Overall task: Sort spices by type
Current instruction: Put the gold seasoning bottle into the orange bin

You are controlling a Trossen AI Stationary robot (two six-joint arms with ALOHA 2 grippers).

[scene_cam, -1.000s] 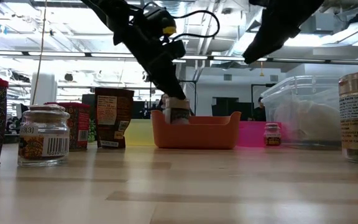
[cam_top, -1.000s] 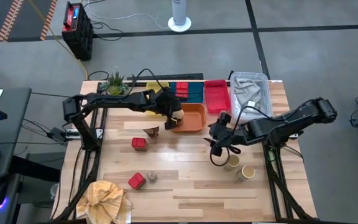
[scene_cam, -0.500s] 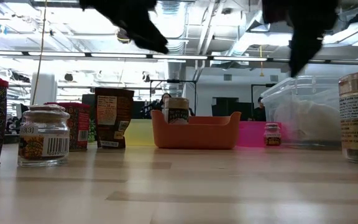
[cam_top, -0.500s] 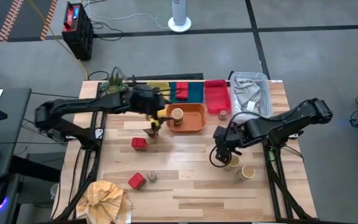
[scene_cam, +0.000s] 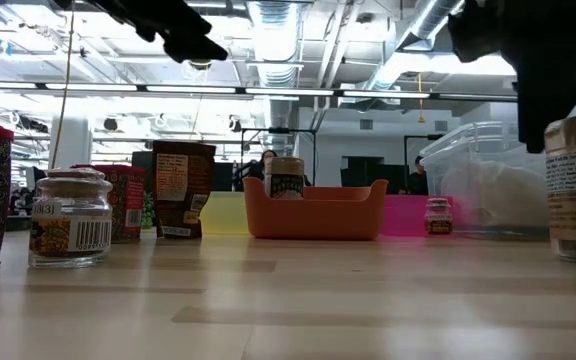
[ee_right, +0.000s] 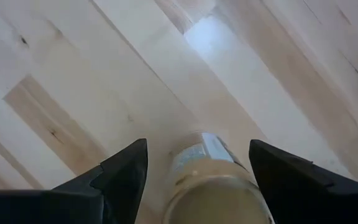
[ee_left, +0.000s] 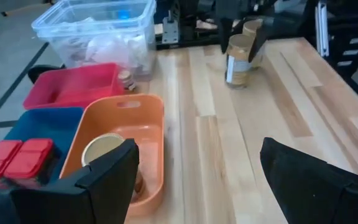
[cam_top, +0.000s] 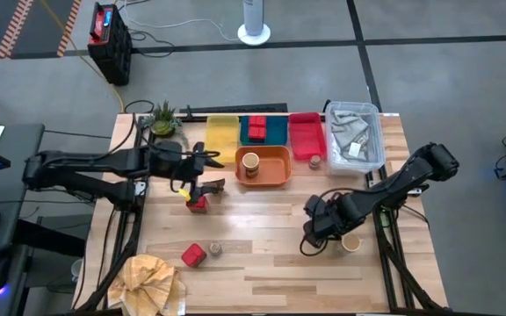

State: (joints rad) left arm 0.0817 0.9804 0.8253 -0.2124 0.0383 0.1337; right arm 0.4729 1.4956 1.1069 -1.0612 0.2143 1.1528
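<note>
Pale butcher-block wood is what my table (cam_top: 262,263) is made of, and I'll take it from the left side across. A tan cloth (cam_top: 148,279) lies crumpled at the near left corner; close by stand a red tin (cam_top: 192,255) and a tiny shaker (cam_top: 215,249) just beside it. My left gripper (cam_top: 202,168) hangs above a second red tin (cam_top: 197,204) and the dark brown piece (cam_top: 213,185), its fingers (ee_left: 107,177) spread wide with nothing between them. Behind it run the trays: yellow tray (cam_top: 221,133), blue tray (cam_top: 275,132) with red tins (cam_top: 256,128) in it, then the red tray (cam_top: 305,139). In front of these, the orange tray (cam_top: 275,171) holds one tan round jar (cam_top: 250,163), upright (pale top showing). Another tiny shaker (cam_top: 314,161) stands just beside the red tray. Farther right, my right gripper (cam_top: 318,230) is low over the wood, fingers (ee_right: 120,177) spread on either side of a tan jar (ee_right: 213,180), not visibly pressing it. A last jar (cam_top: 350,243) stands just to its right. The clear bin (cam_top: 355,136) sits at the far right.
</note>
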